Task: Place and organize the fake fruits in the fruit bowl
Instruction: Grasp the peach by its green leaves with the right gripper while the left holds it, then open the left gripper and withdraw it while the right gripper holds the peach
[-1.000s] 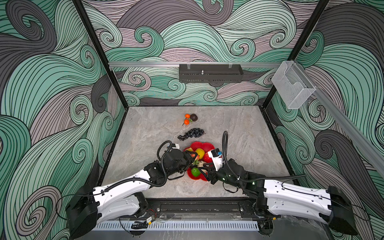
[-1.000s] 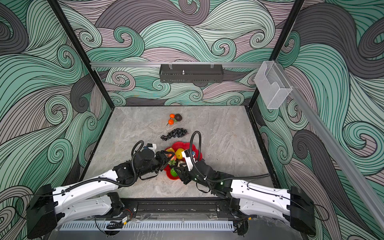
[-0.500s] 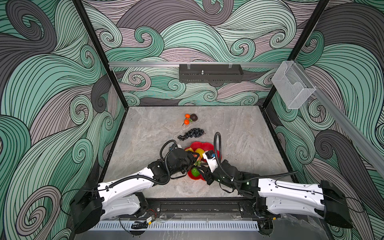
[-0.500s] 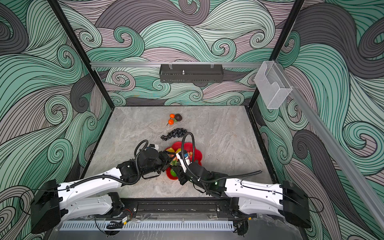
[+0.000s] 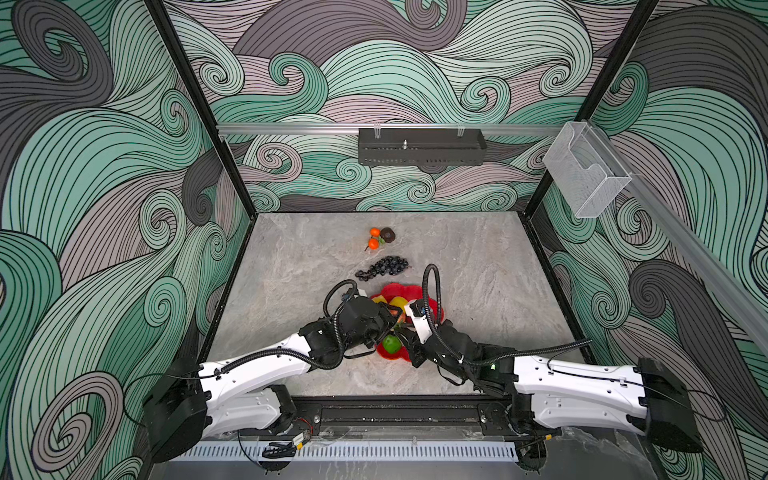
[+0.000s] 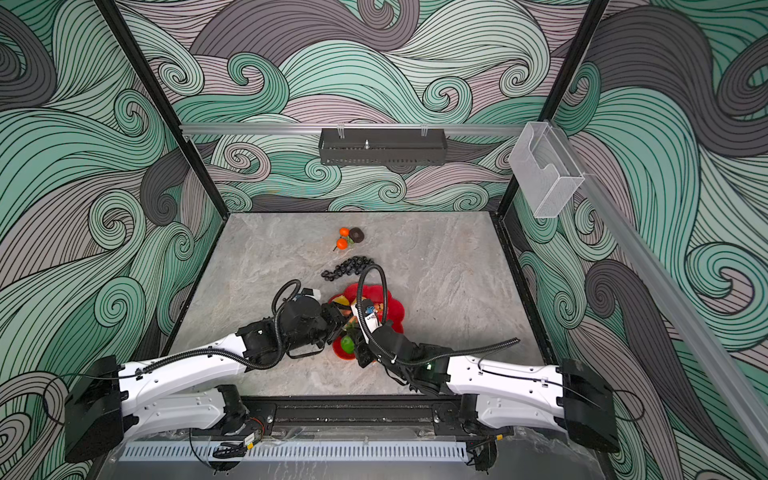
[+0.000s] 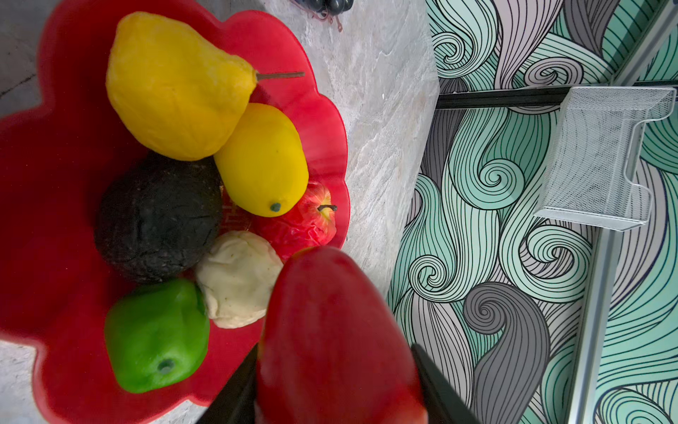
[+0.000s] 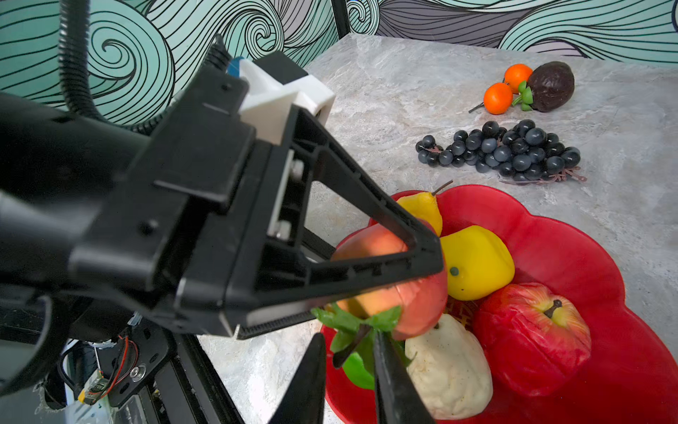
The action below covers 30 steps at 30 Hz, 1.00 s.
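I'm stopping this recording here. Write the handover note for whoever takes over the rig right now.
Left gripper: shut on a peach-red fruit, held above the fruit bowl.
Right gripper: jaws narrow, either side of that fruit's leafy stem; whether it grips is unclear.
Done: yellow pear, lemon, avocado, cream pear, lime and red apple lie in the bowl.
Left: set the held fruit in, then fetch the grape bunch, two tangerines and dark fruit from the table.
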Available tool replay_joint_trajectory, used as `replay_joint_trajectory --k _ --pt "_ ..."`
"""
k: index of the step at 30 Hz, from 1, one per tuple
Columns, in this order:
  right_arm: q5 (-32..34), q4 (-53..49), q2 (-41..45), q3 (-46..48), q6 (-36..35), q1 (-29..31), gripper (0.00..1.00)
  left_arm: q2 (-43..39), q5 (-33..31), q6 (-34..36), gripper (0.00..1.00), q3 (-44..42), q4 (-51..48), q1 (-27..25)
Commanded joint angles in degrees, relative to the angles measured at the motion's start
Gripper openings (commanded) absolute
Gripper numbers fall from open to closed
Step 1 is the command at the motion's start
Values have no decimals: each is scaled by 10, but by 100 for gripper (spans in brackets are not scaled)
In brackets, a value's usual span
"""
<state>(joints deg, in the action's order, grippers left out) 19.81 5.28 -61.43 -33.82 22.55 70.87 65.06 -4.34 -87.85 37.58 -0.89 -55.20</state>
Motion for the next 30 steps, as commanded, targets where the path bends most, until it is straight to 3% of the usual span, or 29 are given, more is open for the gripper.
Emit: replay_joint_trajectory --k 1,14,22,25,30 --pt "22 -10 -2 -13 1 3 22 2 -14 13 44 25 -7 -6" --pt "39 -12 -25 -14 6 4 7 2 -17 18 44 23 3 -9" --pt "58 -21 4 -11 5 5 0 3 -16 29 47 25 6 -12" --pt "59 -29 17 -11 7 5 0 5 -14 33 51 26 10 -12" --pt "63 -55 39 -21 8 5 0 6 -5 51 71 41 -3 -12"
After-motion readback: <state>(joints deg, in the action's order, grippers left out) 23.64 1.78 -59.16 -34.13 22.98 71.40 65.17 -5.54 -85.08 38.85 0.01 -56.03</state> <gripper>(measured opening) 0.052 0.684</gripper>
